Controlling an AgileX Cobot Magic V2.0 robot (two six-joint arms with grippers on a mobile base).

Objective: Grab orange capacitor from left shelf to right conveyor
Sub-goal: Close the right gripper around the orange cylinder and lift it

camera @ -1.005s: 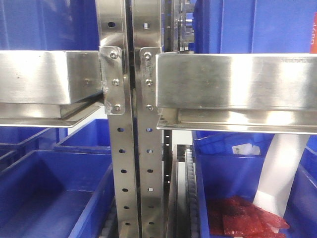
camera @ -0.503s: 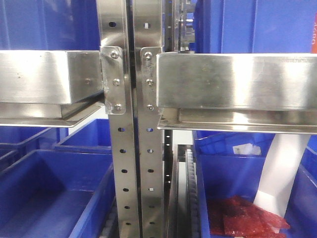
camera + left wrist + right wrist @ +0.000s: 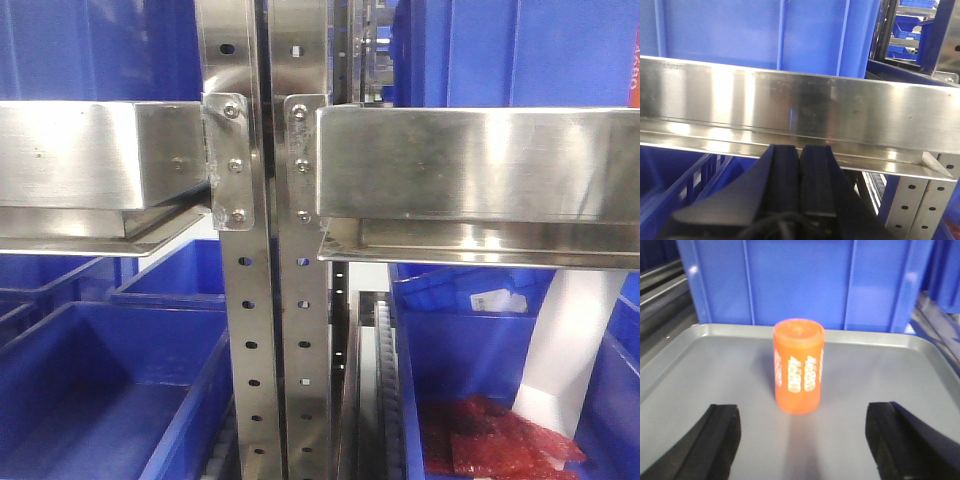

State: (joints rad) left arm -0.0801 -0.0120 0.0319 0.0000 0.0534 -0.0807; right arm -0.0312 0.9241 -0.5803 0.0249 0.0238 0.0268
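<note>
Front view, left to right: the left shelf (image 3: 262,330) fills the left half of the frame. A boxy steel beam (image 3: 90,155) is bolted to its perforated uprights, and a second beam (image 3: 470,165) sits on the far side. A large blue bin (image 3: 100,390) lies below on the left. Crinkled red bags (image 3: 490,440) lie in another bin (image 3: 470,350) at lower right. The orange capacitor shows partly at the upper right edge of this view. Left wrist view: my left jaws are closed, with the two black pads (image 3: 785,172) pressed face to face and nothing between them. They are pointed at a brushed steel beam (image 3: 800,112), and a blue bin wall (image 3: 765,32) rises above it. Right wrist view: my right jaws stand wide, with one dark fingertip (image 3: 715,440) at lower left and the other (image 3: 900,440) at lower right. Neither fingertip touches anything. The orange capacitor (image 3: 798,367) stands upright between and just beyond them, on a flat grey tray (image 3: 700,360) with a raised rim. Pale numerals run sideways on its wall. A blue bin (image 3: 805,280) stands directly behind the tray's far rim. I hold nothing in either jaws.
</note>
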